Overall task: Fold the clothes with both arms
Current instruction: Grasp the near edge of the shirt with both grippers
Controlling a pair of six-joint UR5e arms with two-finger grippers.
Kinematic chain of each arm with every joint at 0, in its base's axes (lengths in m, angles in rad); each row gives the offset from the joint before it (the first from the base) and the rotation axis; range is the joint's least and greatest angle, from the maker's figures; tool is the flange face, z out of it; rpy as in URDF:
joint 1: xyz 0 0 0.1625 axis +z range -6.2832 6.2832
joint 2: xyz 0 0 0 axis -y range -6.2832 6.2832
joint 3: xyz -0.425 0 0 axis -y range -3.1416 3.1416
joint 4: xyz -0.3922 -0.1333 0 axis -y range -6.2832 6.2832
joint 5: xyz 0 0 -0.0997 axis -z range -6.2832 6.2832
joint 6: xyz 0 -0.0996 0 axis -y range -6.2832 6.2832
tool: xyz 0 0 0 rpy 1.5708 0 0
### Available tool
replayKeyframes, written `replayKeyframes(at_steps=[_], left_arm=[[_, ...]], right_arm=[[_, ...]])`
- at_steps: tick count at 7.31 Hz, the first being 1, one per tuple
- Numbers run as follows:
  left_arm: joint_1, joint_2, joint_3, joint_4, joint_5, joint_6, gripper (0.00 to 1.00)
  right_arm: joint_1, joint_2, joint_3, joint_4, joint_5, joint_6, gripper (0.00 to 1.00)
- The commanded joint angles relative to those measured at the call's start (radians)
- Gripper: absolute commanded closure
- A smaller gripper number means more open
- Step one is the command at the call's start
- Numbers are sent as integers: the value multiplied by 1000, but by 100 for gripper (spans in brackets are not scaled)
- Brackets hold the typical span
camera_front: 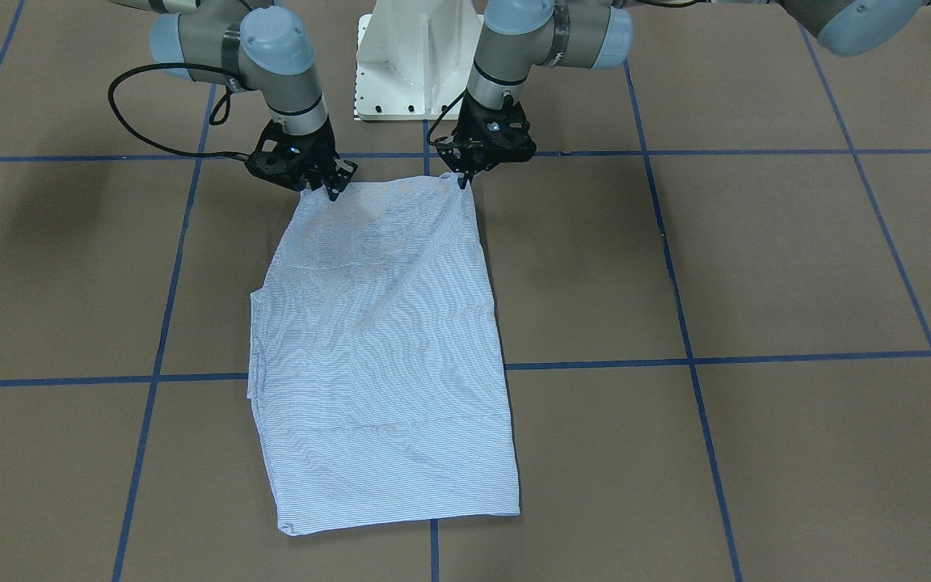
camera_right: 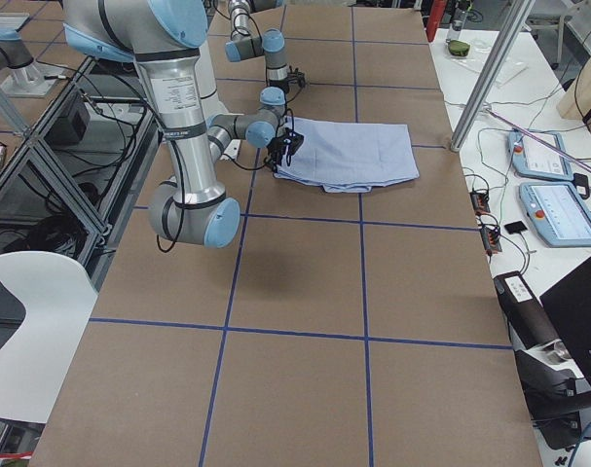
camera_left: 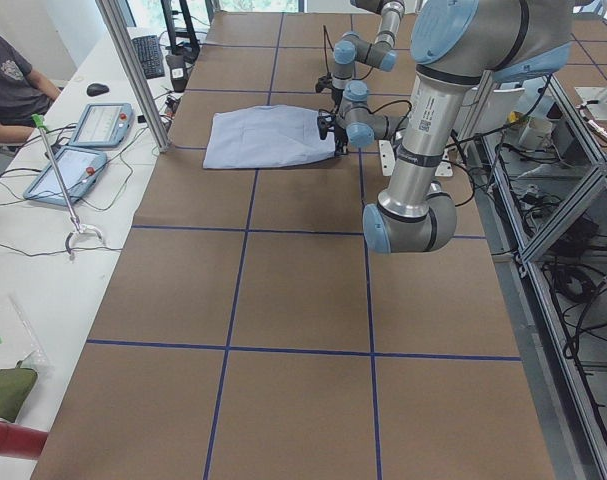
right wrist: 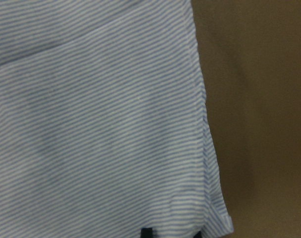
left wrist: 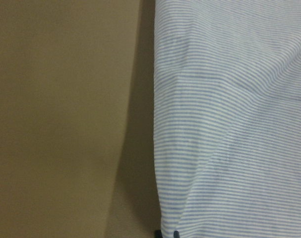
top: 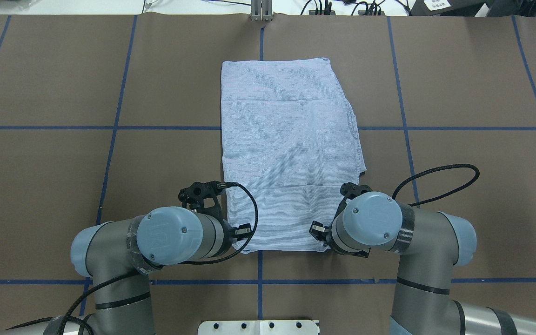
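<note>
Fingertips (left wrist: 176, 234) of left gripper (camera_front: 464, 179) show at the bottom of its wrist view. They are nearly together, pinching the edge of the shirt (camera_front: 385, 347). Right gripper (camera_front: 334, 190) is closing on the shirt's other corner. Two dark tips show in its wrist view; striped cloth and brown table fill the rest.

Both corners sit on the short edge nearest the pedestal base (camera_front: 413, 56), one to each side of it. That edge looks slightly raised off the table (camera_front: 756, 267). Shirt is folded into a long panel running straight out from the pedestal base, far end flat. A lower layer pokes out along the robot's right side.

Overhead, the left arm (top: 175, 237) and right arm (top: 375, 223) cover the grippers and those corners. Left arm's cable loop overlaps the shirt's edge there. Black cable (top: 440, 179) loops off the right arm, clear of cloth.

Blue tape lines (camera_front: 756, 151) grid the brown table, some running under the shirt. Far from the pedestal base, past the table edge: two tablets (camera_left: 101, 124), keyboard (camera_left: 148, 55), seated person (camera_left: 8, 80).
</note>
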Motion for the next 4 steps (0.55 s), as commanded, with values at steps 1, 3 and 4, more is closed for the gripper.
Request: replayKeyframes(at_steps=[1, 3, 4], left_arm=[[0, 1, 1, 0, 0, -1, 100], [0, -1, -1, 0, 0, 1, 100], [0, -1, -4, 0, 0, 1, 100]], right_arm=[[5, 3, 1, 0, 4, -1, 86], [9, 4, 8, 3, -4, 5, 100], [9, 6, 14, 6, -4, 35, 100]])
